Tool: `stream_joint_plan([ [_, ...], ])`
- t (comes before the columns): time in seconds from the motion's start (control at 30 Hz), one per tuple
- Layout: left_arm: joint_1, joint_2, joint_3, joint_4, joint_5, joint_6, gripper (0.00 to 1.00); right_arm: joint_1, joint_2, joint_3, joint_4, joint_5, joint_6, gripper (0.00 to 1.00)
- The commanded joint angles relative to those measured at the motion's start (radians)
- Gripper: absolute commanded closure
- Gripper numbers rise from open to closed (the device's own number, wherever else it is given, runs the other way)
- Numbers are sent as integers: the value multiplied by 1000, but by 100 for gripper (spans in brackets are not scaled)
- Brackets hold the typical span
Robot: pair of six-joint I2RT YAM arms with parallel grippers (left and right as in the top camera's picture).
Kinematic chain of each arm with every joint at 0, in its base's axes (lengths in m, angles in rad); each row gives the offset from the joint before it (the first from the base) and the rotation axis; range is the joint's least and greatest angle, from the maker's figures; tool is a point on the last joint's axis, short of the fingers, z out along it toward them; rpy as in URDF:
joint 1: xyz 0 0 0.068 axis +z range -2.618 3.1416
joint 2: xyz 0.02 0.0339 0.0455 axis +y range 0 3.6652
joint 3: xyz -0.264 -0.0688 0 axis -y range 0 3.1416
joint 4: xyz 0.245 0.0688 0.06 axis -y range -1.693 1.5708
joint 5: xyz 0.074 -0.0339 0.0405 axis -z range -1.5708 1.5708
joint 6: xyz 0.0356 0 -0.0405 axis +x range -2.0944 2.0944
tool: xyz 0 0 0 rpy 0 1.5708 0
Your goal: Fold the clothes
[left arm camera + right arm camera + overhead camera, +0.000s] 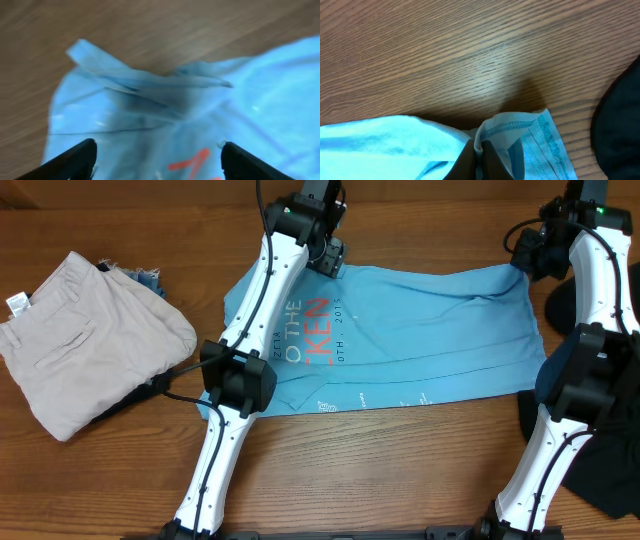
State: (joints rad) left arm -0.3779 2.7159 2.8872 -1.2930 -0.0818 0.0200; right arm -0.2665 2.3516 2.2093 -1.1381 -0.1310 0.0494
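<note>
Near right corner of wooden worktop (400,470): plain black T-shirt (612,475), bunched. Left edge: folded beige trousers (75,345). Centre: light blue cotton T-shirt (430,330), white and red lettering, folded over lengthwise. Far side: left hand (159,160) wide open over its far left corner, holding nothing; right hand (482,159) pinched shut on its far right corner.
</note>
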Motion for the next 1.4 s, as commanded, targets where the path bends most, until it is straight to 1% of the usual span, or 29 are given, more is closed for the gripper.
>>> stream_joint_plan([
  [0.0,82,-10,26,64,-25,-48,19,3,-27,2,3,-10,3,96],
  [0.03,101,-7,26,84,16,-53,22,3,-27,2,3,-10,3,96],
  [0.07,119,-5,25,103,67,-55,27,3,-27,2,3,-10,3,96],
  [0.1,136,-2,19,125,110,-56,35,3,-27,2,3,-10,3,96],
  [0.13,150,1,11,145,140,-67,39,3,-27,2,3,-10,3,96],
  [0.2,181,10,-16,177,197,-80,38,3,-27,2,3,-10,3,96],
  [0.27,212,13,-88,220,261,-80,35,3,-27,2,3,-10,3,96],
  [0.37,231,13,-164,280,314,-79,35,3,-27,2,3,-10,3,96],
  [0.47,234,13,-231,334,379,-79,38,3,-27,2,0,-10,3,96],
  [0.6,233,13,-286,372,387,-73,39,3,-27,2,-3,-9,3,96],
  [0.67,233,13,-310,390,388,-69,43,3,-27,2,-7,-9,3,96],
  [0.7,233,13,-321,399,386,-69,49,3,-27,2,-9,-9,3,96],
  [0.8,233,13,-352,418,384,-68,63,3,-27,2,-16,-9,3,96],
  [0.83,233,13,-357,421,374,-68,66,3,-27,2,-19,-9,3,96],
  [0.9,234,13,-361,422,352,-69,79,3,-27,2,-21,-9,3,96],
  [0.93,234,13,-360,423,351,-68,83,3,-27,2,-22,-9,3,96],
  [1.0,235,12,-351,422,351,-69,94,3,-27,2,-24,-9,3,96],
  [1.03,236,11,-345,421,352,-70,96,3,-27,2,-25,-9,3,96],
  [1.17,237,-1,-303,402,352,-81,96,3,-27,2,-30,-9,3,96],
  [1.27,239,-3,-225,341,351,-80,96,3,-27,2,-29,-9,3,96],
  [1.37,241,-3,-134,248,328,-80,96,3,-27,2,-29,-9,3,96],
])
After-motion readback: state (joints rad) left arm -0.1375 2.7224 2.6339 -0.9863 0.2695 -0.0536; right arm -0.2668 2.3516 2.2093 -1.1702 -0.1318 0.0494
